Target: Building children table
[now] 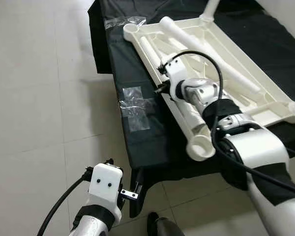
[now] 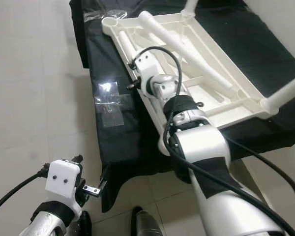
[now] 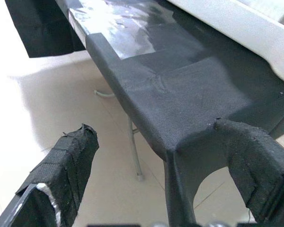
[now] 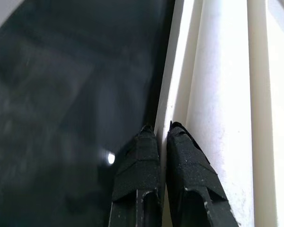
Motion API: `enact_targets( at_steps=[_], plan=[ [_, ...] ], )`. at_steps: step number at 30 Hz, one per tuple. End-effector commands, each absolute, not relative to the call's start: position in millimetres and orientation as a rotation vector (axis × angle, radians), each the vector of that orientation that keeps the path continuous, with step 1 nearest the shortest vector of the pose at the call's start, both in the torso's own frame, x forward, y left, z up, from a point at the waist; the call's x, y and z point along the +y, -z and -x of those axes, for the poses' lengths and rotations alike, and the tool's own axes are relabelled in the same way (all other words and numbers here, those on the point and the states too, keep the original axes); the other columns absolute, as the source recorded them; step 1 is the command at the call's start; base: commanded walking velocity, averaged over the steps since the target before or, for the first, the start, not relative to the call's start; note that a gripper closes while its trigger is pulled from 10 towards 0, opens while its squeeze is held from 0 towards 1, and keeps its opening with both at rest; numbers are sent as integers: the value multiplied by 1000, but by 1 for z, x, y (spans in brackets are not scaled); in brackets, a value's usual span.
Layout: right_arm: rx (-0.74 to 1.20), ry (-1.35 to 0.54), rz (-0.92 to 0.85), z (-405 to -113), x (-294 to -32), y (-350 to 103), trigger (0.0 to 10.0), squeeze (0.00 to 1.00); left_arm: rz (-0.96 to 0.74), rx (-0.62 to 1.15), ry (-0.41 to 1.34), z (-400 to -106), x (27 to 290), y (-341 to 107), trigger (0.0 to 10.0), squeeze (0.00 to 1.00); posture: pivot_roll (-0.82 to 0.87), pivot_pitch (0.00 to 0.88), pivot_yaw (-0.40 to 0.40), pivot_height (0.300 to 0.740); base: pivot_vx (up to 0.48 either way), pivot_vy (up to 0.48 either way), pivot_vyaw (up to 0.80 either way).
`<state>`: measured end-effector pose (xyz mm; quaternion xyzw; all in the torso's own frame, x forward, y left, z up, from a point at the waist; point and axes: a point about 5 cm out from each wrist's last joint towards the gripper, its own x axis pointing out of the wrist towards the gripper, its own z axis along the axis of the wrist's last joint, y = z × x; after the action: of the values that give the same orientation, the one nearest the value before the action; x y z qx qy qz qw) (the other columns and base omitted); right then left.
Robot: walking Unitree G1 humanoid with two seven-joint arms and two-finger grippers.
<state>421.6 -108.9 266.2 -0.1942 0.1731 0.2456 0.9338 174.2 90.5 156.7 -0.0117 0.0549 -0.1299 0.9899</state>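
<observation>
Assembly work on a child's table, the white plastic tabletop (image 1: 221, 69) lying upside down on a desk (image 1: 137, 142) draped in black cloth, a tiled floor (image 1: 39, 98) around it. At far left the left gripper (image 1: 132, 195) hangs low beside the desk's near corner, fingers spread wide and holding nothing. Strips of clear tape lie flat on the cloth between that corner and the tabletop. At centre the right gripper (image 4: 162, 135) has its two fingers (image 4: 189, 161) nearly together, pinching the thin raised rim along the tabletop's left edge, one finger outside on the cloth side, one inside. A loose white leg (image 1: 206, 54) lies across the ribbed underside; round sockets (image 1: 201, 146) sit at the near and far corners of that edge, and at the right side two legs (image 2: 285, 93) appear already fitted and standing up.

The step looks like steadying or shifting the tabletop by its rim. To do it well, the grip wants to be seated deep on the rim rather than at the fingertips, and any pull kept slow and level, since the cloth may slide or bunch under the plastic and the loose leg could roll.

No brand, label or writing can be read on any part.
</observation>
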Motion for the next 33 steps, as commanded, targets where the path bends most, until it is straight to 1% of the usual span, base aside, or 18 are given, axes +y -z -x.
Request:
enact_targets(
  at_steps=[1,2,4,7,10,14,17,18,19,23,24,25,29,33],
  plan=[
    [539,-570,468,-413,-115,-225,0,0,30,138,270,-172,89,-151,10000,0,57,289,-129,740,0,0,0],
    [539,-570,468,-413,-115,-225,0,0,30,138,270,-172,89,-151,10000,0,57,289,-129,740,0,0,0],
    [555,-597,539,-413,-126,-224,0,0,29,138,271,-173,89,-151,10000,0,57,289,-129,740,0,0,0],
    [582,-638,589,-411,-133,-222,0,0,28,137,270,-173,89,-151,10000,0,59,290,-126,740,0,0,0],
    [646,-772,702,-406,-143,-216,0,0,25,137,269,-174,90,-151,10000,0,61,294,-125,740,0,0,0],
    [677,-839,743,-402,-146,-214,0,0,24,136,269,-174,90,-151,10000,0,61,295,-123,740,0,0,0],
    [749,-926,856,-396,-159,-206,0,0,23,135,269,-174,91,-151,10000,0,62,297,-121,740,0,0,0],
    [749,-926,856,-396,-159,-206,0,0,23,135,269,-174,91,-151,10000,0,62,297,-121,740,0,0,0],
    [786,-981,904,-393,-167,-202,0,0,22,134,269,-174,91,-151,10000,0,62,300,-117,740,0,0,0],
    [814,-1019,945,-390,-173,-201,0,0,21,134,267,-174,91,-151,10000,0,64,300,-118,740,0,0,0],
    [841,-1037,1015,-387,-182,-199,0,0,20,135,266,-175,91,-151,10000,0,62,302,-116,740,0,0,0],
    [863,-1040,1038,-386,-186,-197,0,0,20,135,266,-175,91,-151,10000,0,61,302,-118,740,0,0,0],
    [897,-1054,1072,-383,-193,-196,0,0,19,134,265,-175,92,-151,10000,0,61,303,-118,740,0,0,0],
    [943,-1085,1157,-380,-205,-196,0,0,19,134,263,-175,92,-151,10000,0,64,303,-117,740,0,0,0]
  ],
)
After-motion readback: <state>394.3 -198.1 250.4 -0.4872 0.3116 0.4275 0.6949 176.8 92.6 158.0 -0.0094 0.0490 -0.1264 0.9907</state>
